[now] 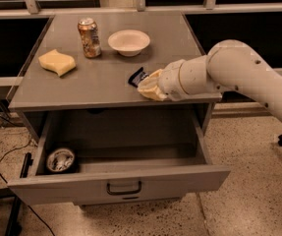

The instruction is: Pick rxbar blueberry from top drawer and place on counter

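The rxbar blueberry [137, 76] is a small dark navy bar. Its end sticks out to the left of my gripper [149, 86], low over the right front part of the grey counter [101, 77]. The gripper's pale fingers are opening around the bar's other end, which is hidden. I cannot tell whether the bar touches the counter. The top drawer [121, 186] is pulled fully out below, with its dark handle at the centre of the front panel. My arm reaches in from the right.
On the counter stand a soda can [89, 37], a white bowl [128, 42] and a yellow sponge [57, 62]. A round dark tin [60, 160] with silvery contents sits in the drawer's left front corner. Cables lie on the floor at the left.
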Robot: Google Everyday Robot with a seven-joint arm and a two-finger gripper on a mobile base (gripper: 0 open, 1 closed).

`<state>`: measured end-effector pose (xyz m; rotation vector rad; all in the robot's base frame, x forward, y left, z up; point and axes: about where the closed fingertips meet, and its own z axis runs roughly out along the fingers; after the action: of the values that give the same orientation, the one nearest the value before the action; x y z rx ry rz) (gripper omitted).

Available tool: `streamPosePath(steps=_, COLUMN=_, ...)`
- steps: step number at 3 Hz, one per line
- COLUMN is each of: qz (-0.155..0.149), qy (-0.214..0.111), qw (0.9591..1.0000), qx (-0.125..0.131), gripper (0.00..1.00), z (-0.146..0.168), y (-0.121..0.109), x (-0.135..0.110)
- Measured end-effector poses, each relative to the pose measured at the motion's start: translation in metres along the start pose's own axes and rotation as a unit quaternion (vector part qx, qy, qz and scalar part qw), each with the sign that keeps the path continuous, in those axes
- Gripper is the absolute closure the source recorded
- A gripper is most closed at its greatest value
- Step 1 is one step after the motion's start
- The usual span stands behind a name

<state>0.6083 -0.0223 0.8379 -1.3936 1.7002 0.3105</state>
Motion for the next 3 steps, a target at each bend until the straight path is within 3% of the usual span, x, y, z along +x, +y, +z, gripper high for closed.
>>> streamPosePath(steps=1, qz=0.000, qy=0.000, qw=1.0000, qx=0.000, gripper=0.50, z=0.000, y=0.000, x=0.000)
streamPosePath(steps=3, qz=-0.009, qy=0.011, qw=0.9993, qx=0.034, gripper=0.04, z=-0.004, y=-0.012, x=-0.019)
